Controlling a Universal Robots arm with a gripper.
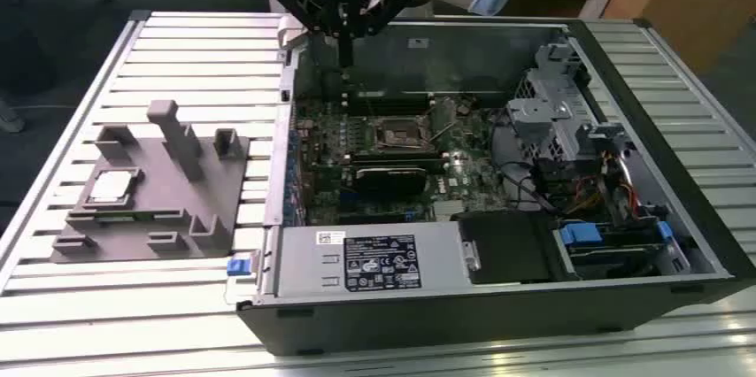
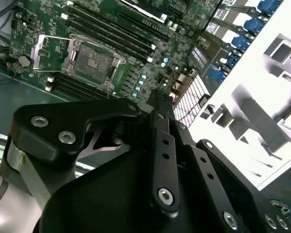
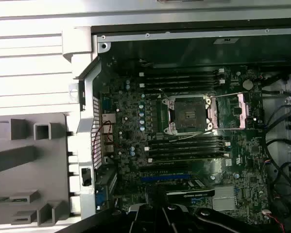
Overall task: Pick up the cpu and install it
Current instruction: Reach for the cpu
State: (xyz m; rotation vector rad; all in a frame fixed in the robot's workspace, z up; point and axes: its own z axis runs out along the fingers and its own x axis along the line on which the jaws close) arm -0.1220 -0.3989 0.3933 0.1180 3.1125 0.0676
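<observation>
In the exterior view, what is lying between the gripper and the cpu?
Between gripper and cpu, in the exterior view: the case's side wall, table slats, then the grey fixture's upright posts.

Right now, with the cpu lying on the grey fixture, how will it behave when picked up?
The cpu looks thin, flat and square, so probably stiff and light. Its pale metal top seems smooth, so possibly slippery. Lying flat on the grey fixture, it is unlikely to roll or tip.

Arm raised, wrist vertical — pincer [image 1: 345, 54] pointing straight down, fingers pressed together.
</observation>
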